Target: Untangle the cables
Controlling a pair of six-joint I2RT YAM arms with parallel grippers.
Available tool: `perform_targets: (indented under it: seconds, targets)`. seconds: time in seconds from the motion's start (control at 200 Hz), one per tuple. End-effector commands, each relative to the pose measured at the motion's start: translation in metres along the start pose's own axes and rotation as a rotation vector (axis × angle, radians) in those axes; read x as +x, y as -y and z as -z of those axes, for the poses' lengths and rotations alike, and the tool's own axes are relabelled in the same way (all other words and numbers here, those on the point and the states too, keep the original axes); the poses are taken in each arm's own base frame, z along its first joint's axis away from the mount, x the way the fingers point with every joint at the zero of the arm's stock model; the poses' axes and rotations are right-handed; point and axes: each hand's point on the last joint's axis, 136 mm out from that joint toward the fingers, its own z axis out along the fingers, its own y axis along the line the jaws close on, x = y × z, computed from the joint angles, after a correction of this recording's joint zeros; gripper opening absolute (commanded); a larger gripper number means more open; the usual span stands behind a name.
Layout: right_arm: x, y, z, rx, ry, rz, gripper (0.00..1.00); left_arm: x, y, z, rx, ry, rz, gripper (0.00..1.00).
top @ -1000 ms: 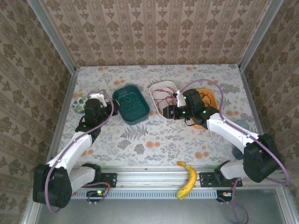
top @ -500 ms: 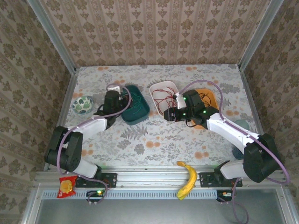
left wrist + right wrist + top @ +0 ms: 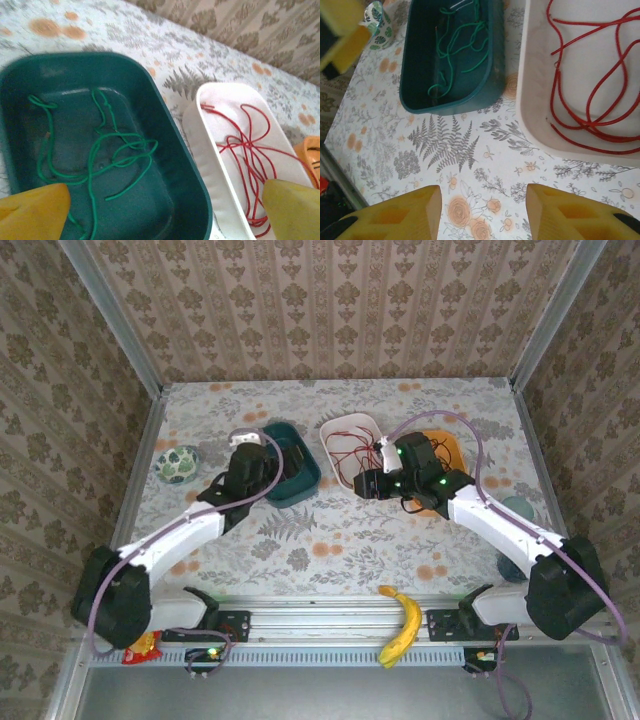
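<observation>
My left hand hangs released over the green cable, which I judge light and limp, best pinched at the loop left of frame centre.

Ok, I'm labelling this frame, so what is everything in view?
green cable: 1, green, in teal bin
red cable: 1, red, in white bin
black cable: count unclear, black, at orange bin
teal bin: 1, teal, middle-left of table
white bin: 1, white, right of teal bin
orange bin: 1, orange, under right arm
bowl: 1, green-patterned, left of teal bin
banana: 1, yellow, near rail
packet: 1, red, near-left corner
left gripper: 1, yellow fingers, open above teal bin
right gripper: 1, yellow fingers, open above table
</observation>
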Motion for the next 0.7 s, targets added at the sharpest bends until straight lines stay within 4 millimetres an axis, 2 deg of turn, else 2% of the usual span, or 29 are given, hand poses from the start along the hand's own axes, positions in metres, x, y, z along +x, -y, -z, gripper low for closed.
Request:
perform_targets:
  seconds: [0.0,0.06,0.14,0.245,0.35,0.46,0.505,0.59,0.62,0.63,0.64,0.695]
  targets:
    - [-0.009,0.018,0.012,0.087,0.065,-0.029,0.5,0.001,-0.033,0.023,-0.146,0.03,-0.016,1.0]
    - [-0.012,0.033,0.019,0.147,0.101,-0.057,0.5,-0.007,-0.044,0.039,-0.198,0.068,-0.076,1.0]
    - [-0.019,0.058,0.035,0.265,0.181,-0.084,0.5,-0.019,-0.069,0.066,-0.339,0.12,-0.163,1.0]
    - [-0.031,0.095,0.076,0.488,0.35,-0.064,0.59,-0.033,-0.111,0.107,-0.574,0.187,-0.286,1.0]
    - [-0.042,0.111,0.114,0.644,0.507,0.026,0.63,-0.037,-0.148,0.139,-0.765,0.215,-0.349,1.0]
    - [-0.031,0.14,0.147,0.848,0.582,-0.034,0.66,-0.022,-0.179,0.148,-0.832,0.142,-0.294,1.0]
    - [-0.023,0.148,0.155,0.904,0.594,-0.043,0.66,-0.014,-0.194,0.152,-0.876,0.118,-0.248,1.0]
    - [-0.006,0.161,0.164,0.984,0.598,-0.04,0.71,-0.005,-0.208,0.155,-0.938,0.117,-0.253,1.0]
    - [0.0,0.167,0.166,1.012,0.602,-0.042,0.83,-0.002,-0.211,0.153,-0.954,0.126,-0.261,1.0]
    - [0.002,0.168,0.167,1.019,0.604,-0.042,0.94,-0.002,-0.213,0.154,-0.96,0.126,-0.263,1.0]
    - [0.003,0.169,0.167,1.025,0.605,-0.038,0.99,-0.002,-0.213,0.153,-0.958,0.124,-0.255,1.0]
    - [0.01,0.176,0.167,1.057,0.617,-0.02,1.0,-0.006,-0.213,0.149,-0.956,0.132,-0.262,1.0]
